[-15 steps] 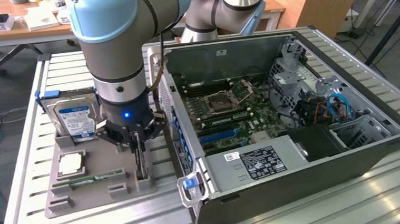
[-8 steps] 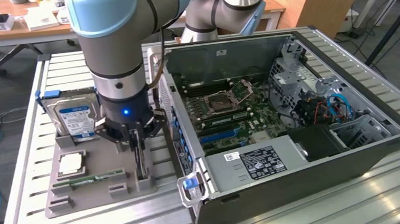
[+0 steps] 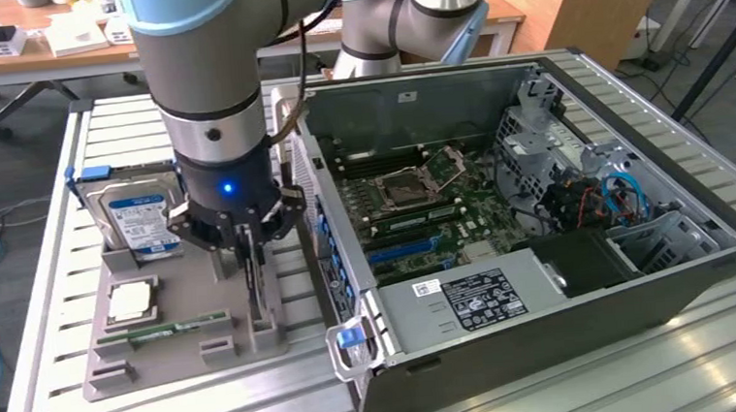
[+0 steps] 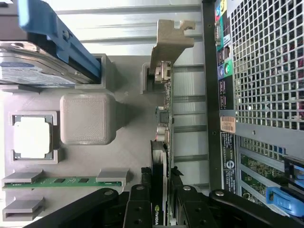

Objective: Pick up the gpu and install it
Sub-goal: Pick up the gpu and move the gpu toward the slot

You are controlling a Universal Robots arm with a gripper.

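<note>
— Firstly, what is found at the exterior view's left?
— A grey tray (image 3: 182, 277) is laid on the slatted tabletop (image 3: 54, 315). At its far left corner a hard drive (image 3: 136, 217) with a blue-white label is stood upright. Nearer to the camera, a processor chip (image 3: 131, 300) is seated in a square pocket, and a green RAM stick (image 3: 163, 329) is stood on its long edge just beside it.
— And where is the gpu placed?
— The gpu (image 3: 263, 296) is stood on its long edge in a slot at the tray's right side, close to the computer case (image 3: 585, 337). In the wrist view its silver bracket (image 4: 168, 42) is seen at the end far from the gripper.
— How are the fingers set?
— The gripper (image 3: 244, 258) is positioned over the card from above. The fingers (image 4: 142, 204) are pressed on both faces, so the card is pinched between them.
— What is seen at the right?
— The case is laid on its side and is open on top. The motherboard (image 3: 421, 212) and a labelled power supply (image 3: 472, 301) are exposed inside.
</note>
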